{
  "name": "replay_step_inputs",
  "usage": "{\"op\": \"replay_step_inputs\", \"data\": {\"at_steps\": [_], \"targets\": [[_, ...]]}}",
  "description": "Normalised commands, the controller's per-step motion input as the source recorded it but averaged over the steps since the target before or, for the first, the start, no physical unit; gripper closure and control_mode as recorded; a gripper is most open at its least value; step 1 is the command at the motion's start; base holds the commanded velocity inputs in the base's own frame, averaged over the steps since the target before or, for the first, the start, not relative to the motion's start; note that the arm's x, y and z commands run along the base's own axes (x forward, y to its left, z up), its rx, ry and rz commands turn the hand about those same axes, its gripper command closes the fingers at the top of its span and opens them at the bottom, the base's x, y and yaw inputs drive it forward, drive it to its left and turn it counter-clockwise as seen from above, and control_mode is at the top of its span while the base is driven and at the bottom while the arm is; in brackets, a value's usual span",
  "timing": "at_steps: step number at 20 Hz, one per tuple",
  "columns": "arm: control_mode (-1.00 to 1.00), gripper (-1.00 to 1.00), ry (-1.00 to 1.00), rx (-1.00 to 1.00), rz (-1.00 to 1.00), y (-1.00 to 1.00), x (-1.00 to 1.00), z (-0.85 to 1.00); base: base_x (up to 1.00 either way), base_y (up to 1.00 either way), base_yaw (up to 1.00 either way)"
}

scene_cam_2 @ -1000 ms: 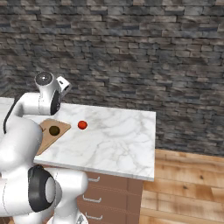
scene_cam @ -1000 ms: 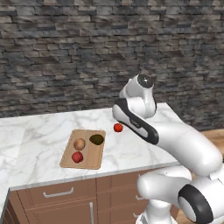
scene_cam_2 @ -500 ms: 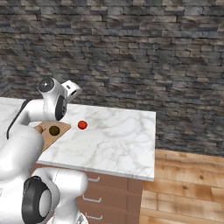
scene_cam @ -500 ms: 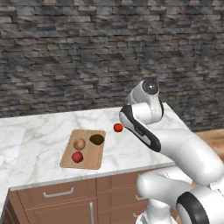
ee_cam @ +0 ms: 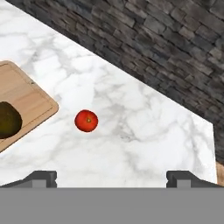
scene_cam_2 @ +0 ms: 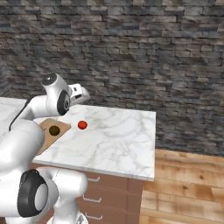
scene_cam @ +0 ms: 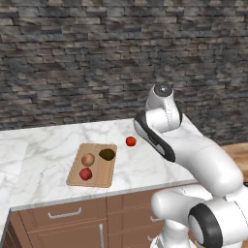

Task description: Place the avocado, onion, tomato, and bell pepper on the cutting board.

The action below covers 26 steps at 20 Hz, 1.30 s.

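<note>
The arm hides part of the flat light-brown wooden cutting board (scene_cam_2: 56, 124) in the right base view. On the board lie three pieces: one dark olive avocado (scene_cam: 107, 154), one tan onion (scene_cam: 87, 159), one crimson bell pepper (scene_cam: 85, 173). One bright orange-red tomato (ee_cam: 86, 120) sits on the white marble counter (scene_cam: 43, 145) beyond the board's far right corner. The gripper (ee_cam: 111, 177) hangs above, fingertips (ee_cam: 41, 177) wide apart, empty.

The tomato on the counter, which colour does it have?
Bright orange-red; the tomato shows best in the hand view.
</note>
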Motion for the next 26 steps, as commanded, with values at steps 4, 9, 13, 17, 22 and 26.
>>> {"op": "replay_step_inputs", "data": {"at_steps": [4, 9, 13, 17, 22, 26], "targets": [[-1.00, -1.00, 0.16, 0.30, -0.05, -0.01, 0.07, 0.03, 0.00, 0.00, 0.00], [-1.00, -1.00, 0.01, 0.16, 0.02, 0.00, 0.03, 0.00, 0.00, 0.00, 0.00], [-1.00, -1.00, 0.00, 0.07, 0.02, 0.00, 0.09, -0.03, 0.00, 0.00, 0.00], [-1.00, -1.00, 0.00, 0.01, 0.00, 0.00, 0.09, -0.20, 0.00, 0.00, 0.00], [-1.00, -1.00, 0.00, 0.00, 0.00, 0.00, 0.08, -0.19, 0.00, 0.00, 0.00], [-1.00, -1.00, 0.01, 0.00, 0.00, 0.01, 0.09, -0.13, 0.00, 0.00, 0.00]]}}
